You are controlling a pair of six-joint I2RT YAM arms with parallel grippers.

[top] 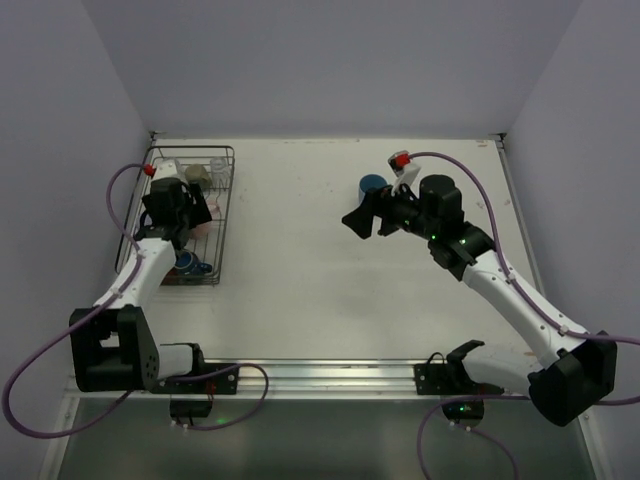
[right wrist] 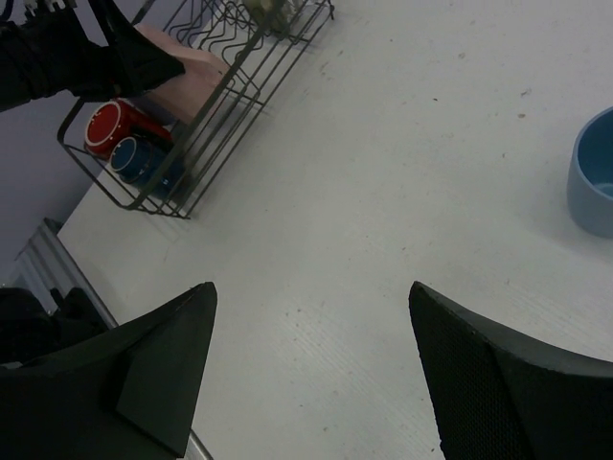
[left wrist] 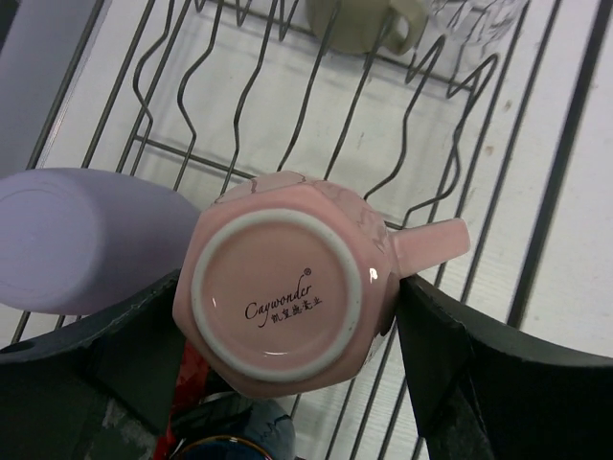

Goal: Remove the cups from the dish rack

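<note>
Lettering on the upturned pink mug [left wrist: 283,292] reads "Caywonder".

I'm seeing the pink mug [left wrist: 283,297] bottom-up, gripped by the left tool [left wrist: 287,321], beside the lavender tumbler [left wrist: 77,240] lying in the dish rack [top: 226,215]. The red mug [right wrist: 107,126] and dark blue cup [right wrist: 136,159] are lying at its near end.

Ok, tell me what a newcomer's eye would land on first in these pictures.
The upside-down pink mug comes first: its printed base fills the left wrist view, and it is held in the left gripper over the dish rack at the table's left side. Next is the right gripper, hanging open over the white table, with a blue cup standing alone beside it.
</note>
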